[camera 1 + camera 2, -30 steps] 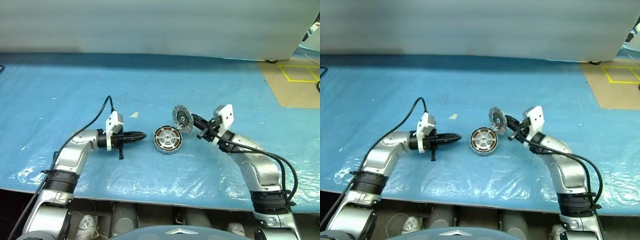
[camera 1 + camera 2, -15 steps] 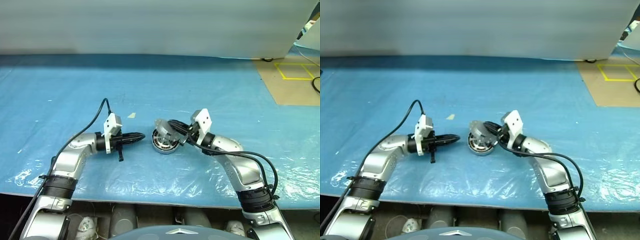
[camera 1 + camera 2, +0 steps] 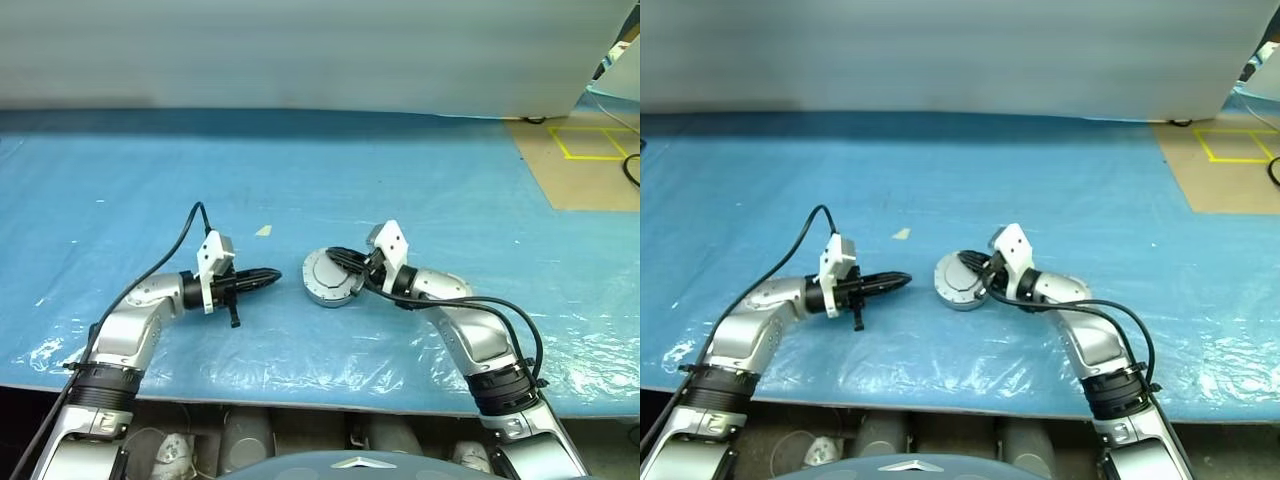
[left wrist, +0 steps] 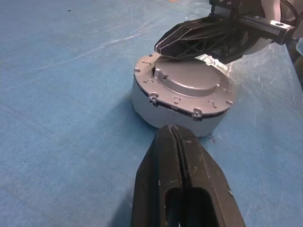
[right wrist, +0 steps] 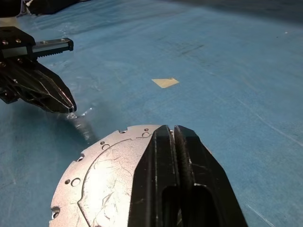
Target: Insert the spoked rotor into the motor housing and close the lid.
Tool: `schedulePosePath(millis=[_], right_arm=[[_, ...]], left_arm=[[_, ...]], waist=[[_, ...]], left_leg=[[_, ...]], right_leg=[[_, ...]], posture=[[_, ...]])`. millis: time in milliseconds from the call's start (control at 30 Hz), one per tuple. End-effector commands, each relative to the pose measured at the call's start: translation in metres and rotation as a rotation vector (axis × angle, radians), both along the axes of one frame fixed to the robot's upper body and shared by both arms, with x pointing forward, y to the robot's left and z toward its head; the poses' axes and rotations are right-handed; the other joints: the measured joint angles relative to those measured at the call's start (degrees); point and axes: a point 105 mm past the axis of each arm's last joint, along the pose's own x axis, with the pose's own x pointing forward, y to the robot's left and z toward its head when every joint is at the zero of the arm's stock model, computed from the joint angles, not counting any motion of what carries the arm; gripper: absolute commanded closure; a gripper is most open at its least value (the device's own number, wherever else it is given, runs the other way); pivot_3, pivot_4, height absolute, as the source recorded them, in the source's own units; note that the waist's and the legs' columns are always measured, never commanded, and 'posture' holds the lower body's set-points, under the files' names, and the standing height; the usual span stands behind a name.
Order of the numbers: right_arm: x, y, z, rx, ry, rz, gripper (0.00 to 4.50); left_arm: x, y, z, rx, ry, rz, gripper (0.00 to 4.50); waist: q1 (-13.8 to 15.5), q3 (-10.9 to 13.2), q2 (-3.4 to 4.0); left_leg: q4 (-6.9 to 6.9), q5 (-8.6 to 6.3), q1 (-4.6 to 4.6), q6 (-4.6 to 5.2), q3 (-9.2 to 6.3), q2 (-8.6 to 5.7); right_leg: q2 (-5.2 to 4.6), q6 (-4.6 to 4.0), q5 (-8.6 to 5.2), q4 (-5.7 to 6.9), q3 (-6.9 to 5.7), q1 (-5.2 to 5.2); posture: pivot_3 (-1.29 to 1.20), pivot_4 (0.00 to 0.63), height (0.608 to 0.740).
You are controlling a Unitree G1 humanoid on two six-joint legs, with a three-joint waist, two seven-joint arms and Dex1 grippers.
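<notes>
Lid (image 4: 189, 85), scratched on top, caps motor housing (image 4: 161, 106); right gripper (image 3: 335, 259) looks closed above it, left gripper (image 3: 272, 275) closed.

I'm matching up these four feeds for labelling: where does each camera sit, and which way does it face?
Left and right eye views: on the head, looking forward and down at the blue table; both arms show.
Left wrist view: along the shut left tool toward the lid on the motor housing.
Right wrist view: along the right tool, over the lid, facing the left tool.
Shared: all views show the lid.
</notes>
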Motion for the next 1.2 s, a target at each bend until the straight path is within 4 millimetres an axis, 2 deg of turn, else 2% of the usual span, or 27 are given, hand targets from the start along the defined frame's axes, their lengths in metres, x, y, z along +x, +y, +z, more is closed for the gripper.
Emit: schedulePosePath(millis=[33, 200, 367, 567, 667, 733, 767, 1033, 1200], right_arm=[[0.0, 0.006, 0.008, 0.01, -0.024, 0.025, 3.28], [-0.005, 0.011, 0.008, 0.007, -0.007, 0.056, 1.53], [-0.009, 0.011, -0.002, -0.044, 0.027, 0.071, 0.02], [-0.014, 0.009, -0.011, -0.149, -0.016, 0.12, 0.02], [-0.01, 0.008, -0.011, -0.164, -0.035, 0.107, 0.57], [-0.006, 0.007, -0.01, -0.167, -0.052, 0.09, 1.25], [-0.004, 0.006, -0.009, -0.167, -0.06, 0.084, 1.44], [-0.007, 0.01, 0.002, -0.081, -0.067, 0.102, 1.43], [-0.008, 0.005, -0.001, -0.112, -0.071, 0.115, 1.43]], left_arm=[[0.0, -0.002, 0.012, -0.013, -0.048, -0.009, 4.5], [0.002, -0.004, 0.01, -0.01, -0.045, -0.015, 4.5], [0.002, -0.006, 0.01, -0.009, -0.044, -0.022, 4.5], [0.001, -0.006, 0.011, -0.003, -0.043, -0.026, 4.5], [0.002, -0.006, 0.011, 0.0, -0.046, -0.025, 4.5], [0.003, -0.007, 0.012, -0.001, -0.049, -0.024, 4.5], [0.003, -0.007, 0.013, -0.002, -0.051, -0.025, 4.5], [0.002, -0.009, 0.013, -0.011, -0.049, -0.028, 4.5], [0.002, -0.009, 0.012, -0.01, -0.049, -0.029, 4.5]], waist=[[0.01, 0.0, 0.0], [0.03, 0.0, 0.0], [0.03, 0.0, 0.0], [0.05, 0.0, -0.01], [0.04, 0.0, -0.01], [0.03, -0.01, -0.01], [0.03, 0.0, -0.01], [-0.05, 0.0, -0.01], [-0.02, 0.0, -0.01]], left_leg=[[0.01, 0.0, 0.0, 0.0, 0.0, 0.0], [0.04, 0.0, 0.01, 0.0, 0.0, 0.0], [0.06, 0.0, 0.02, -0.01, 0.0, 0.0], [0.11, -0.01, 0.06, -0.02, 0.0, 0.0], [0.11, -0.01, 0.08, -0.02, 0.0, 0.01], [0.14, -0.01, 0.09, -0.02, 0.0, 0.0], [0.15, -0.01, 0.09, -0.02, 0.0, 0.0], [0.23, -0.01, 0.19, -0.02, 0.05, 0.01], [0.22, -0.01, 0.15, -0.02, 0.06, 0.01]], right_leg=[[0.0, 0.0, 0.0, 0.01, 0.0, 0.0], [0.0, 0.0, 0.0, 0.05, 0.01, 0.0], [0.0, 0.0, 0.0, 0.08, 0.02, 0.0], [0.0, 0.0, 0.0, 0.13, 0.03, 0.02], [0.0, -0.01, -0.01, 0.17, 0.05, 0.02], [0.0, -0.01, -0.01, 0.21, 0.06, 0.02], [0.0, -0.01, -0.01, 0.21, 0.06, 0.02], [0.0, -0.02, -0.02, 0.37, 0.15, 0.02], [0.0, -0.04, -0.03, 0.34, 0.15, 0.01]], posture=[[0.0, 0.15, 0.74], [0.0, 0.15, 0.74], [0.0, 0.15, 0.74], [0.0, 0.15, 0.74], [0.0, 0.15, 0.74], [0.0, 0.15, 0.74], [0.0, 0.15, 0.74], [0.0, 0.15, 0.74], [0.0, 0.15, 0.74]])
